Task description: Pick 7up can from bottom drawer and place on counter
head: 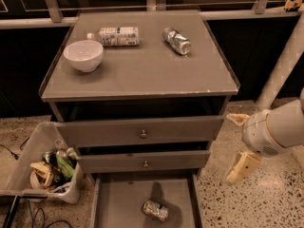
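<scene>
Gripper (239,144) hangs beside the cabinet (109,133), fingers (242,167) spread.

Seemingly plastic hand (240,144) right of matt grey cabinet (104,133)

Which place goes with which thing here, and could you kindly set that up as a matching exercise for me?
Things:
1. 7up can
2. bowl
3. bottle
4. gripper

Places:
A. upright on the left side of the counter
B. in the air to the right of the cabinet, fingers apart
C. lying on its side at the counter's back
D. in the open bottom drawer

Pairs: 1-D, 2-A, 3-C, 4-B.
</scene>
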Controlling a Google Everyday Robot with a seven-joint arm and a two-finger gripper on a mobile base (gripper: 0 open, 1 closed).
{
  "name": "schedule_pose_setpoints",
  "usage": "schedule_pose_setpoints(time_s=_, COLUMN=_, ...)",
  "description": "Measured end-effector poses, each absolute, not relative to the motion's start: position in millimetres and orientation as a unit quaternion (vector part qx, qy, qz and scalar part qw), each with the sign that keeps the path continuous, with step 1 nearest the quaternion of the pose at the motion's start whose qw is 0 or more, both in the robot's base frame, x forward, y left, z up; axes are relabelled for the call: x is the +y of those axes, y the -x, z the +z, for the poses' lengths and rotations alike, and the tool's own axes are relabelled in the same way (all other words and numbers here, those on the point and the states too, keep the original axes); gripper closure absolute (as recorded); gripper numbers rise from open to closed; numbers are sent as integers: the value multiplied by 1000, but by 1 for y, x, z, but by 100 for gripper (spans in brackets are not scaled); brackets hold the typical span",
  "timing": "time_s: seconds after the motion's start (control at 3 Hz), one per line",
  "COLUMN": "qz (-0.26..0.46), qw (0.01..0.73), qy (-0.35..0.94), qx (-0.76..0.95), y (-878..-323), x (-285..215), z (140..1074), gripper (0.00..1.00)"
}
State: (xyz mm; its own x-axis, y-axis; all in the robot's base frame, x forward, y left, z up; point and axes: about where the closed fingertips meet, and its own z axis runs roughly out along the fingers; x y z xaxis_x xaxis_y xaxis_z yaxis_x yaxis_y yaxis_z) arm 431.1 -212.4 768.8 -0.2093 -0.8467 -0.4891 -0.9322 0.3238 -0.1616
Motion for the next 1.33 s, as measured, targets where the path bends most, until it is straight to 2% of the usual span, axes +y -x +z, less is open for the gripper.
schedule_pose_setpoints(time_s=0.67, qz=122, qw=206, qy=564, qx=790, y=-421, x=-199, z=659, gripper=0)
schedule_pose_setpoints(time_s=1.33, qz=136, qw=227, qy=554, qx=789, y=-412, x=-200, z=551, gripper=0)
